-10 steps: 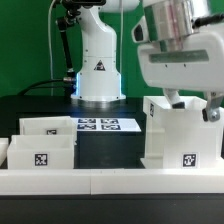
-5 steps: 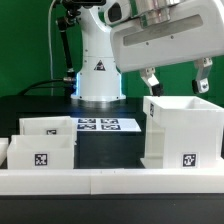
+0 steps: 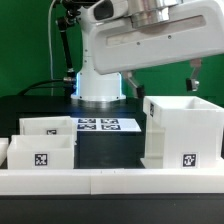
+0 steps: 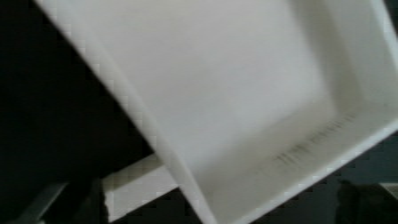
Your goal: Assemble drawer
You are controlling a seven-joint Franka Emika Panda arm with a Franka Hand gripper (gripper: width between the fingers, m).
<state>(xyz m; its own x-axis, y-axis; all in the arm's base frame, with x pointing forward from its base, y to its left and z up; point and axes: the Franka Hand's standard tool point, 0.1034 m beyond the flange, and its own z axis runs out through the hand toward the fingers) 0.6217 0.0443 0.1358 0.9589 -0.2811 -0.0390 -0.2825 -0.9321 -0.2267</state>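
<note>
We record the housing (image 3: 182,135) upright at the exterior view's right, just behind the wall (image 3: 110,181). The near tray (image 3: 40,156) and far tray (image 3: 44,127) are grouped at the left, apart from the housing and both outside it. The gripper (image 3: 165,78) hangs above the housing, fingers spread wide, holding nothing; we judge assembly barely begun, with both trays not yet slid in.
</note>
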